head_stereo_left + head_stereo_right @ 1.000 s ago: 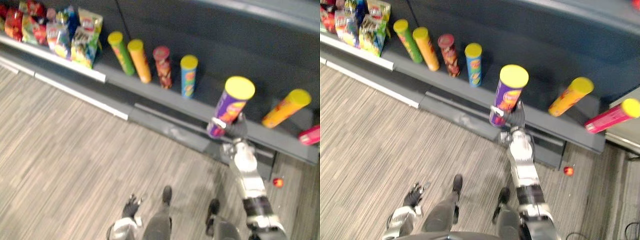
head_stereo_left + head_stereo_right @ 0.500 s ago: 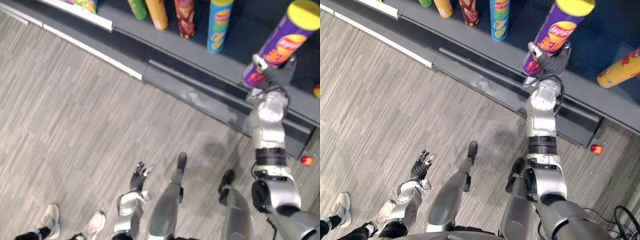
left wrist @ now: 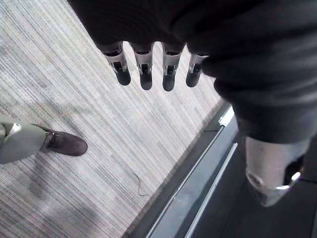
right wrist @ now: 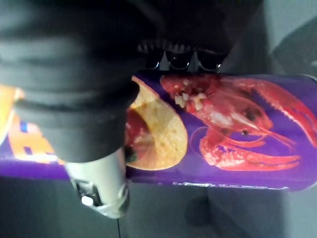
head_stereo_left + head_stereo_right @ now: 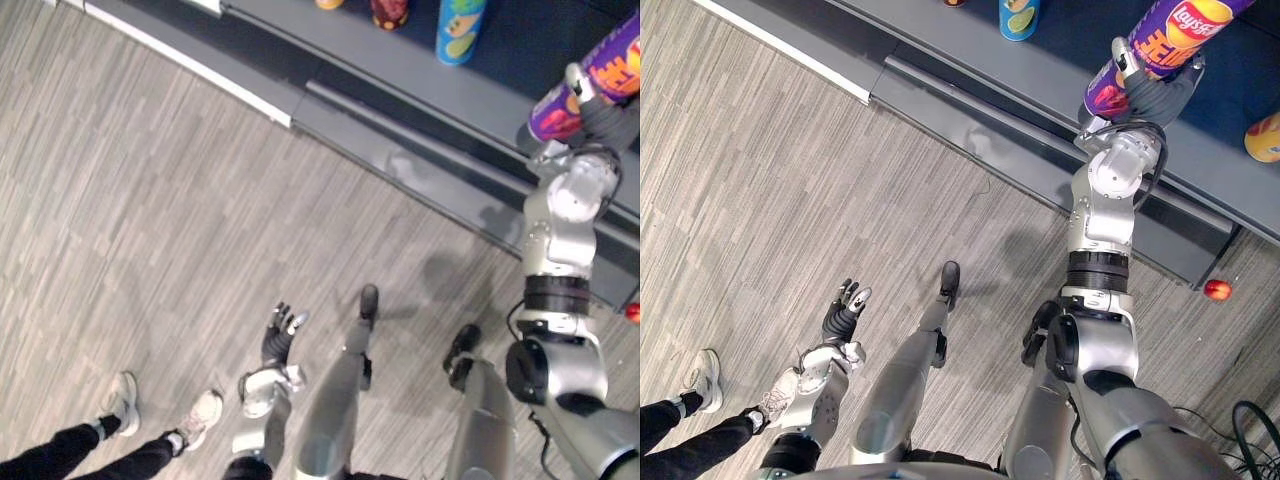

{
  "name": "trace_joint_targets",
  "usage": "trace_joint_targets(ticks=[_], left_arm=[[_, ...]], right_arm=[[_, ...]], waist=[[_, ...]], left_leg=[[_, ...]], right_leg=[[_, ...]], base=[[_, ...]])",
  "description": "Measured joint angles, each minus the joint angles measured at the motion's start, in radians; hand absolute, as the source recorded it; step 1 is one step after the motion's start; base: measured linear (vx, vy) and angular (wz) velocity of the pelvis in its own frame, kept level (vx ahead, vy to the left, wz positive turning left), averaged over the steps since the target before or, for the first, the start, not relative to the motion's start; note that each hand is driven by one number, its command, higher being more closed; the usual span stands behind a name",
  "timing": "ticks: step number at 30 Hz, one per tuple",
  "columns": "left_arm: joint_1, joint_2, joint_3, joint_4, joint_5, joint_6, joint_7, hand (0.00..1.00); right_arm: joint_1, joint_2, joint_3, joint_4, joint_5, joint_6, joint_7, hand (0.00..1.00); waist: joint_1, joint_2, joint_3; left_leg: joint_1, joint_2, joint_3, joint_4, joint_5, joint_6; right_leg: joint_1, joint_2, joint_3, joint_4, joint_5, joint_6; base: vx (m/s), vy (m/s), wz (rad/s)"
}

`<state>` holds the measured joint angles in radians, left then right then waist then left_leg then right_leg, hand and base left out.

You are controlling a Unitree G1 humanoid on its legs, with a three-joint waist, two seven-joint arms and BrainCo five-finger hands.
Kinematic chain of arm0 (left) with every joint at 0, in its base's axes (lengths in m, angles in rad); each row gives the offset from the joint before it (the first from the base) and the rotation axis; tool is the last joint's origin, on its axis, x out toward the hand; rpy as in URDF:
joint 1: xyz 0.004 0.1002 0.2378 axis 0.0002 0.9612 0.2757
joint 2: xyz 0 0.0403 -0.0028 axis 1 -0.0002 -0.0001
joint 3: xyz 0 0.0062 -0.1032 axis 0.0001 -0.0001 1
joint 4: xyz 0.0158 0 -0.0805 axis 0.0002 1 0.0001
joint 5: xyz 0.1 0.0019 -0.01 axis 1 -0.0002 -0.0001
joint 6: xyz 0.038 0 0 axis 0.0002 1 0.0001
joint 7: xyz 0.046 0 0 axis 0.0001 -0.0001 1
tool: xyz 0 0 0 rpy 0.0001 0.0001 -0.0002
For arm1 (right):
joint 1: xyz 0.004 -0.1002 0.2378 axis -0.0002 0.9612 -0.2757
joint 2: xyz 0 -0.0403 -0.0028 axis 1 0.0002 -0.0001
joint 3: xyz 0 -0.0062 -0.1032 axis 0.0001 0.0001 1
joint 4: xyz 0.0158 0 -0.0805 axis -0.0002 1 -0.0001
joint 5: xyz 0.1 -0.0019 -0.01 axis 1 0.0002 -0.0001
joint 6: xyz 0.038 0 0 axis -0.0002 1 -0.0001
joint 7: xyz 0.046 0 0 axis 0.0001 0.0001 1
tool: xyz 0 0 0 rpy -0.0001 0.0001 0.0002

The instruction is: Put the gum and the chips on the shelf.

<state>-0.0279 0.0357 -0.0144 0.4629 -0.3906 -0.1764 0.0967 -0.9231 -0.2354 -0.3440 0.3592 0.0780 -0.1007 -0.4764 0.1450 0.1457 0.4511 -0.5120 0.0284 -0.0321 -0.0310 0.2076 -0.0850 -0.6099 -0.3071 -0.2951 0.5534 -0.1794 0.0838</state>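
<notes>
A purple chips can [image 5: 1160,45] with a lobster picture [image 4: 223,134] leans tilted over the grey shelf [image 5: 970,45]. My right hand [image 5: 1155,95] is shut on its lower part, the thumb [image 4: 96,173] curled across the can's side. I cannot tell whether the can's base touches the shelf board. My left hand [image 5: 843,315] hangs low over the floor on the left, its fingers [image 3: 143,74] straight and holding nothing. A small red round object [image 5: 1217,290] lies on the floor by the shelf's base at the right.
A blue chips can [image 5: 1018,15] stands on the shelf left of the purple one, and an orange can [image 5: 1265,135] shows at the right edge. The shelf's low base step [image 5: 400,170] juts onto the wood-look floor. A person's legs and light shoes [image 5: 195,420] are at lower left.
The camera has tilted down, so the shelf slid to the top edge. My right hand still holds the purple can over the shelf. A person's legs now show at lower left.
</notes>
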Motion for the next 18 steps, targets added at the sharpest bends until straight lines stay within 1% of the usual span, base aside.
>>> trace_joint_targets(ticks=[2, 6, 10, 11, 13, 18], left_arm=[[-0.01, -0.001, 0.0, -0.003, 0.0, 0.0, 0.004, 0.0], [-0.01, -0.004, 0.001, -0.034, -0.002, -0.01, 0.009, 0.0], [-0.01, -0.032, 0.001, -0.053, -0.004, -0.011, 0.012, 0.0], [-0.01, -0.036, 0.001, -0.063, -0.02, -0.012, 0.012, 0.0], [-0.013, -0.037, 0.001, -0.068, -0.039, -0.015, 0.013, 0.0], [-0.013, -0.037, 0.001, -0.089, -0.041, -0.017, 0.015, 0.0]], right_arm=[[-0.001, -0.004, 0.0, -0.011, 0.0, 0.0, -0.001, 1.0], [-0.035, -0.005, 0.001, -0.013, 0.0, 0.0, -0.004, 1.0], [-0.046, -0.019, 0.009, -0.013, 0.0, 0.0, -0.028, 1.0], [-0.055, -0.023, 0.01, -0.013, -0.001, 0.0, -0.035, 1.0], [-0.069, -0.024, 0.01, -0.014, -0.001, 0.0, -0.043, 1.0], [-0.074, -0.024, 0.032, -0.02, -0.002, 0.0, -0.061, 1.0]], waist=[[-0.001, 0.0, 0.0], [0.003, 0.0, 0.0], [0.005, -0.001, 0.001], [0.005, -0.001, 0.001], [0.004, -0.001, 0.001], [0.004, -0.001, 0.001]], left_leg=[[-0.01, 0.002, 0.023, 0.005, 0.0, 0.0], [-0.045, 0.001, 0.033, 0.018, 0.001, 0.002], [-0.067, 0.001, 0.047, 0.034, 0.001, 0.004], [-0.075, 0.001, 0.048, 0.035, 0.001, 0.004], [-0.088, 0.001, 0.051, 0.037, 0.001, 0.004], [-0.115, 0.006, 0.075, 0.054, 0.002, 0.005]], right_leg=[[-0.008, -0.009, -0.004, 0.015, -0.012, 0.002], [-0.046, -0.019, -0.005, 0.041, -0.019, -0.001], [-0.063, -0.03, -0.01, 0.058, -0.027, -0.001], [-0.07, -0.031, -0.011, 0.06, -0.029, -0.003], [-0.086, -0.034, -0.013, 0.07, -0.03, -0.005], [-0.11, -0.039, -0.013, 0.084, -0.033, -0.008]], base=[[0.0, -0.057, 0.13], [-0.01, -0.057, 0.07], [0.0, -0.063, 0.07], [-0.01, -0.052, 0.04], [-0.01, -0.051, 0.05], [-0.01, -0.053, 0.01]])
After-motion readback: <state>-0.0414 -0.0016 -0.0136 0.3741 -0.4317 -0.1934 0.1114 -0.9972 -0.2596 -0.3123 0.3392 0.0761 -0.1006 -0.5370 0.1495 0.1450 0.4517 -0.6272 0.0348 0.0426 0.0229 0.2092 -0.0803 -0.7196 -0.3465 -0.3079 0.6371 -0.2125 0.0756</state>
